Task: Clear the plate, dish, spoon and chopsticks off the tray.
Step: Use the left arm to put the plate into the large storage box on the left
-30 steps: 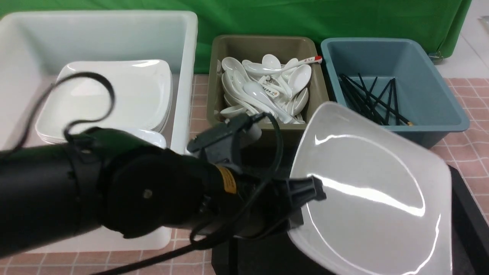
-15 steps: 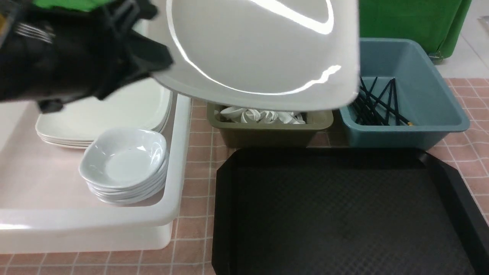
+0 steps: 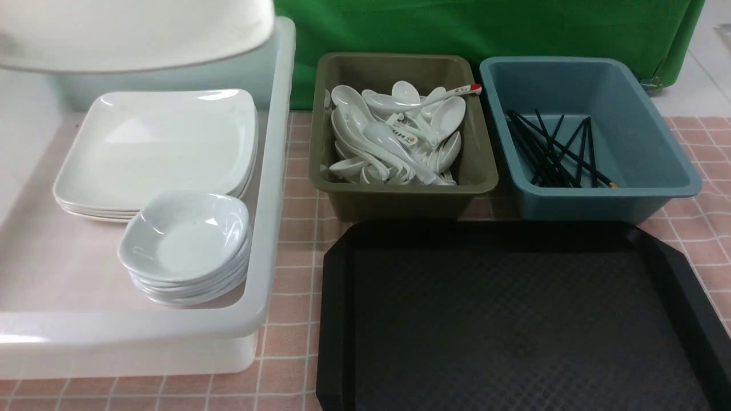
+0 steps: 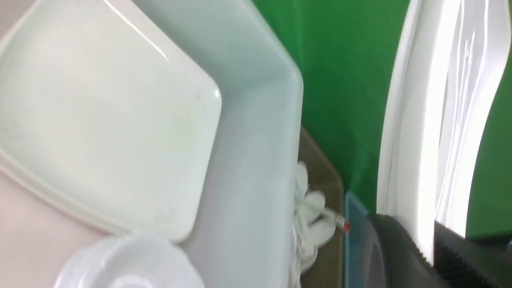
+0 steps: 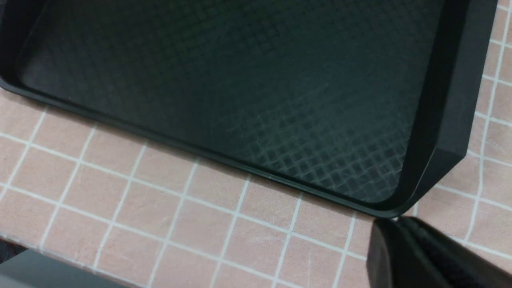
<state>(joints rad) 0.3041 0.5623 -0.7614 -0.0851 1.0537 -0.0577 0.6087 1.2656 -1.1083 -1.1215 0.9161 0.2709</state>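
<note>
The big white square plate hangs at the top left of the front view, above the white tub. In the left wrist view my left gripper is shut on the plate's rim, one dark finger on each side. The black tray lies bare. Small white dishes are stacked in the tub, white spoons fill the olive bin, and black chopsticks lie in the blue bin. My right gripper is shut on nothing, just off a cut corner of the tray.
A stack of large white plates sits in the tub behind the dishes. The olive bin and blue bin stand side by side behind the tray. A pink checked cloth covers the table, and a green backdrop stands behind.
My left gripper has carried the plate from over the tray up and to the left, to above the white tub. The left arm has left the front view.
</note>
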